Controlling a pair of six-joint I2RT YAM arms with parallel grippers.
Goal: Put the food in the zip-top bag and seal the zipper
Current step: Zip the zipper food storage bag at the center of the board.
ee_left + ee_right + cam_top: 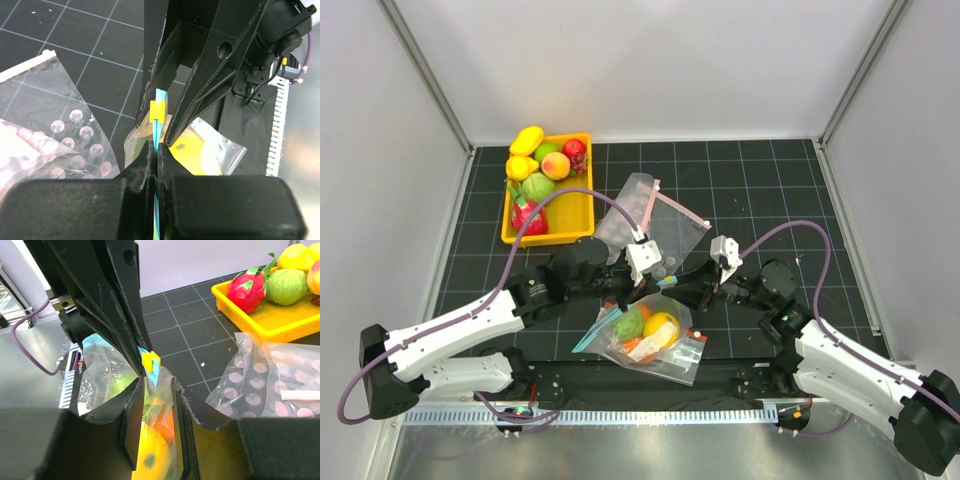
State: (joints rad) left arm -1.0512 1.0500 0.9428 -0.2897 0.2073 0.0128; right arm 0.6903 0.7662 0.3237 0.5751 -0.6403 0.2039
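The clear zip-top bag (645, 338) lies near the front middle of the table, holding yellow, green and orange food. Its teal zipper (159, 100) carries a yellow slider (157, 111). My left gripper (159, 150) is shut on the zipper just behind the slider; it also shows in the top view (638, 295). My right gripper (159, 385) faces it from the other side, in the top view (675, 288). Its jaws stand a little apart around the bag's crinkled end, with the slider (150, 361) just past their tips. The yellow food (150, 455) shows between them.
A yellow tray (570, 215) with several fruits stands at the back left. A dotted clear bag with a pink strip (630, 215) lies behind the grippers, and a flat clear bag with a red-orange strip (678, 225) lies in front of them. The dotted bag (270, 385) is close to my right gripper.
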